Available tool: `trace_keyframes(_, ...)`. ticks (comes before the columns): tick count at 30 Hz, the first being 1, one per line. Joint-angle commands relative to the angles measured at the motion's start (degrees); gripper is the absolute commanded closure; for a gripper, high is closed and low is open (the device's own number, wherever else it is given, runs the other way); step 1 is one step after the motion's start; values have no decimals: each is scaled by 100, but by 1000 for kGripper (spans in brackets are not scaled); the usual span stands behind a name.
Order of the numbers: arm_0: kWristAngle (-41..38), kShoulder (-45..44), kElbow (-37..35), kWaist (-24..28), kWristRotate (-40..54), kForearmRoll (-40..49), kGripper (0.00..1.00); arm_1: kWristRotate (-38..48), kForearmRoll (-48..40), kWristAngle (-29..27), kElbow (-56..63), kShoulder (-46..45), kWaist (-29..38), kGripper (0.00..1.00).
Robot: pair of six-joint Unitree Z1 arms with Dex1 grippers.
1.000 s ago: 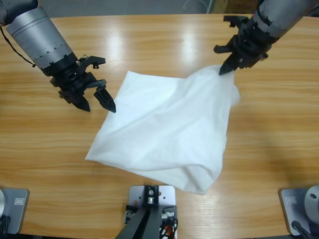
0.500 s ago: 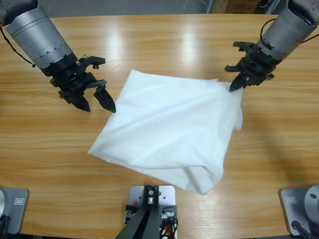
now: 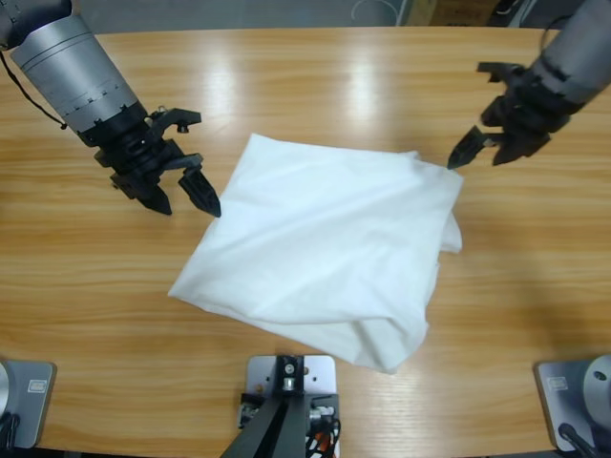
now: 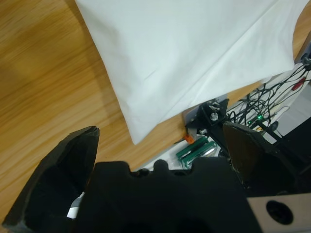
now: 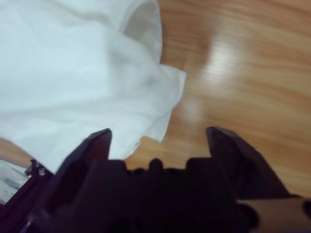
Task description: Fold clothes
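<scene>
White T-shirt (image 3: 325,253) lies folded, roughly square, mid-counter (image 3: 315,76). Left gripper (image 3: 181,191) just beside its upper-left edge, jaws spread wide, empty. Right gripper (image 3: 480,148) near the top-right corner, jaws apart, holding nothing.

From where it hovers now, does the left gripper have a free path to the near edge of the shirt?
Probably yes. The left gripper sits open just off the T-shirt, bare table between them. The right gripper, open, is at the opposite corner, out of the way.

Overhead glare streaks on table (image 3: 315,76); blurred right wrist view.
</scene>
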Motion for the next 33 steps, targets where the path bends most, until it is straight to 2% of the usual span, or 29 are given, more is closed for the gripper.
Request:
trace_keyframes(1, 82, -15, 47, -124, 45, 95, 0, 1465, -572, 42, 1635, -1694, 1643, 0)
trace_keyframes(4, 130, -155, 154, -154, 45, 95, 0, 2154, -929, 40, 2122, -1967, 2607, 9)
trace_keyframes(7, 205, -331, 290, -157, 54, 95, 0, 2509, -1152, -102, 2370, -2188, 3280, 13)
trace_keyframes(11, 260, -507, 441, -157, 77, 95, 0, 2578, -1330, -622, 2551, -2232, 4022, 9)
trace_keyframes(17, 306, -712, 585, -157, 80, 95, 0, 2572, -1660, -1037, 2569, -1694, 4830, 0)
trace_keyframes(23, 374, -881, 743, -157, 79, 97, 0, 2569, -1985, -1241, 2560, -993, 5277, 2)
trace_keyframes(33, 388, -913, 768, -152, 72, 130, 0, 2539, -2203, -1346, 2551, -422, 5301, 18)
